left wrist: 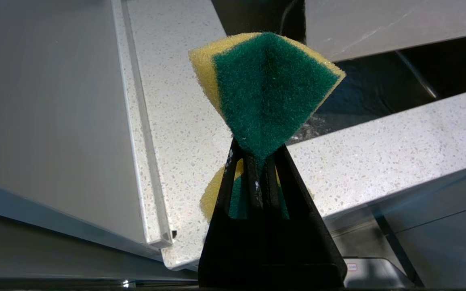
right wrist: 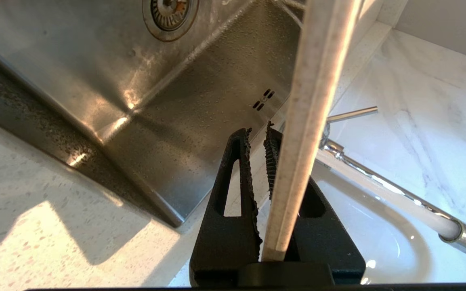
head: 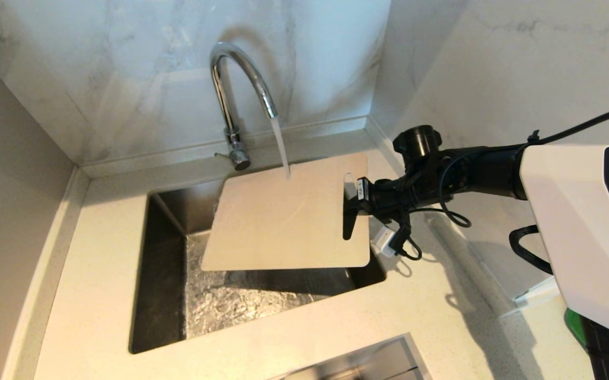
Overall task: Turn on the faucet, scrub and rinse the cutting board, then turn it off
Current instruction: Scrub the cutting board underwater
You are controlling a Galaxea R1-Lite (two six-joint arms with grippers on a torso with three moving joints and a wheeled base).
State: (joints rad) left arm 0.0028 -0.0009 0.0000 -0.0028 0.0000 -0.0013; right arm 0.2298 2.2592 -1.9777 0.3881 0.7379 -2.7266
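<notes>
Water runs from the chrome faucet (head: 230, 95) onto the far edge of the cutting board (head: 283, 216). The pale beige board hangs tilted over the sink (head: 162, 295). My right gripper (head: 352, 208) is shut on the board's end by the handle slot. In the right wrist view the board (right wrist: 309, 113) shows edge-on between the fingers (right wrist: 241, 161), with the faucet (right wrist: 378, 182) and its thin lever (right wrist: 352, 114) beyond. My left gripper (left wrist: 257, 149), out of the head view, is shut on a folded green and yellow sponge (left wrist: 265, 93) above the counter.
The speckled countertop (head: 98, 264) surrounds the wet steel sink, whose drain (right wrist: 170, 10) shows below the board. Cabinet fronts lie below the near edge. Marble walls close in behind and on the right. Something green (head: 576, 324) peeks out behind my right arm.
</notes>
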